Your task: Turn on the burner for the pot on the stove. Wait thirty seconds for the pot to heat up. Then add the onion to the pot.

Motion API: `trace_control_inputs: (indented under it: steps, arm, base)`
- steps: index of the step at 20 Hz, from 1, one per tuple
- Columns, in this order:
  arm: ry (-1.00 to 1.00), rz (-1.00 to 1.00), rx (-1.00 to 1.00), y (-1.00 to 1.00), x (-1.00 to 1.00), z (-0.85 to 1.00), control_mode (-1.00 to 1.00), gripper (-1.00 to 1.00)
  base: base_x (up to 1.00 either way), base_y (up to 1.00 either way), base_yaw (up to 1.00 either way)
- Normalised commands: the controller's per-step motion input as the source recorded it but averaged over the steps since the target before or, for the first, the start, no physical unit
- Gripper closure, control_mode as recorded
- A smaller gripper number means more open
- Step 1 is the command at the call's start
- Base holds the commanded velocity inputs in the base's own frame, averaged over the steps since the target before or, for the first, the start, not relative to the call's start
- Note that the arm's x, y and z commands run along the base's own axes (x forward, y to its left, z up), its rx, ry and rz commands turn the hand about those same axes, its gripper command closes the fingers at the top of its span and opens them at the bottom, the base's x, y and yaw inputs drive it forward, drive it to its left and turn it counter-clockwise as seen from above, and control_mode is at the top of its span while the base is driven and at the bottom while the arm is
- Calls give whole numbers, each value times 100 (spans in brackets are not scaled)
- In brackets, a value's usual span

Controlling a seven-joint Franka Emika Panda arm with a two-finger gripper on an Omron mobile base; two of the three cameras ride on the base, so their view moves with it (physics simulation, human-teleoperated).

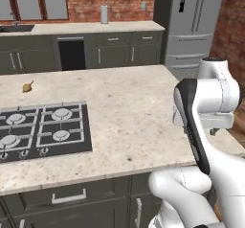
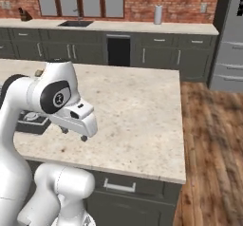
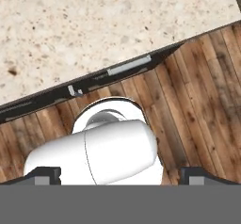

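Zero steps of the job look done to us so far, so here's how we'd go about the first one.

Starting on the left: the onion [image 1: 27,86] sits on the counter [image 1: 129,107] just beyond the far edge of the stove [image 1: 39,128], near its left part, lying loose and untouched. The stove itself is set into the counter, and along its near edge runs a row of small knobs [image 1: 44,151]. We can't tell from here whether any flame is lit.

To the right of the stove is a wide stretch of bare stone, and then the gripper [image 2: 74,134]. It hangs above the counter's near edge, well apart from the stove and off to its right. Its fingertips [image 3: 47,173] stand far apart with nothing between them, so the jaws are wide and empty. The hand's own camera looks down past the counter edge at a drawer handle [image 3: 128,65] and the wood floor [image 3: 188,100].

Our take on doing it well:
- Swing the hand left along the near edge until it's over the knob row.
- Pick the knob that belongs to the big burner, not a neighbour. They sit close together, so line up carefully.
- Come straight down, close on the knob gently and twist.
- Leave the onion alone until the waiting is done.
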Motion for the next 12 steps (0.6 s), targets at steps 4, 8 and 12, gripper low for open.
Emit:
trace_control_inputs:
  steps: [4, 8, 12]
  arm:
    - [0, 0, 0, 0, 0, 0, 100, -100]
    - [0, 0, 0, 0, 0, 0, 100, -100]
    - [0, 0, 0, 0, 0, 0, 100, -100]
  base:
    - [-2, -100, 1]
    - [-6, -100, 3]
    - [0, -100, 9]
